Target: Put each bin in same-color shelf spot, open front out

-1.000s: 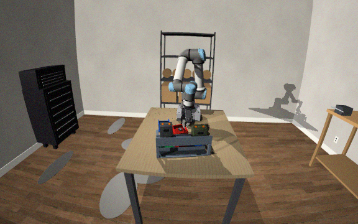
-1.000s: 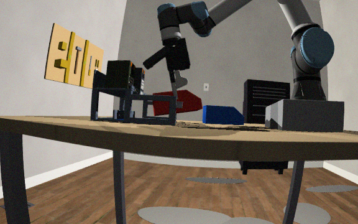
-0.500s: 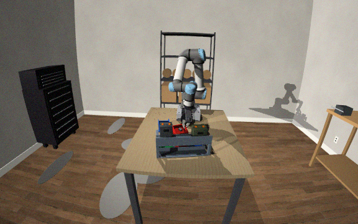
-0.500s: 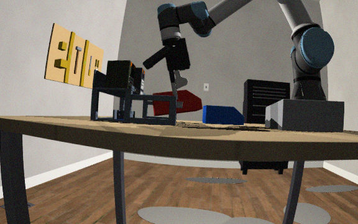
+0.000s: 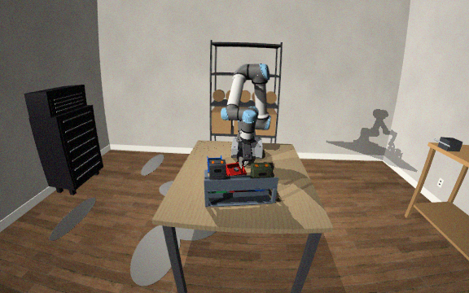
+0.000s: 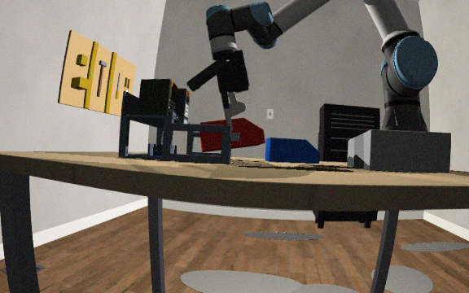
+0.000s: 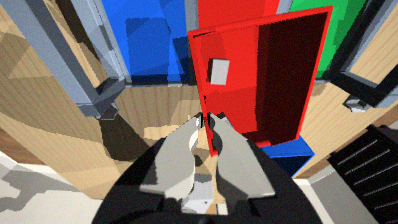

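The red bin (image 7: 265,75) hangs tilted above the table, in front of the grey shelf (image 5: 240,191), with a small grey part (image 7: 219,71) inside it. My gripper (image 7: 205,113) is shut on the bin's thin near wall. In the wrist view the bin's far end points at the red mark (image 7: 225,12), between the blue mark (image 7: 145,40) and the green mark (image 7: 345,30). From the side, the red bin (image 6: 234,131) reaches the shelf's frame (image 6: 173,138) under my gripper (image 6: 228,118). The blue bin (image 6: 291,150) lies on the table beside it.
Dark boxes (image 6: 161,99) stand on top of the shelf's low upper board. The arm's grey base (image 6: 401,150) sits at the table's far side. A black tool cabinet (image 5: 65,136) stands by the left wall.
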